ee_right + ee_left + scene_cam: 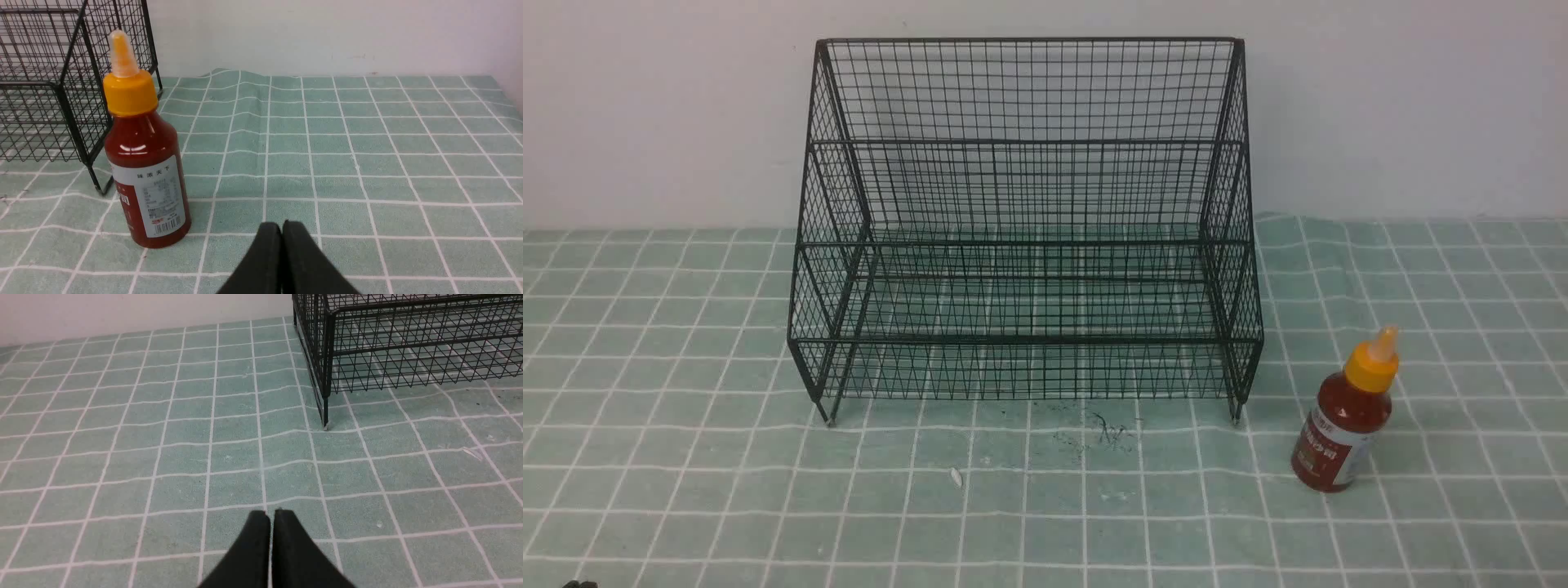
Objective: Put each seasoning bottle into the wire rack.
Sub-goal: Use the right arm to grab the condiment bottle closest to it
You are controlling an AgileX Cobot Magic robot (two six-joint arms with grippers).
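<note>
One bottle near right gripper

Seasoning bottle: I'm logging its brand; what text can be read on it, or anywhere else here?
"味浓天下": on the white label of the seasoning bottle.
Small print and barcode digits below: too small to read.
White characters on the red band: turned away, unreadable.
Nothing else carries text.

Front view: I look forward and slightly down, with the whole wire rack at middle distance. Left wrist view: low over the checked cloth, facing the rack's left front corner. Right wrist view: low, close to the seasoning bottle; the rack's right corner is shared.
</note>
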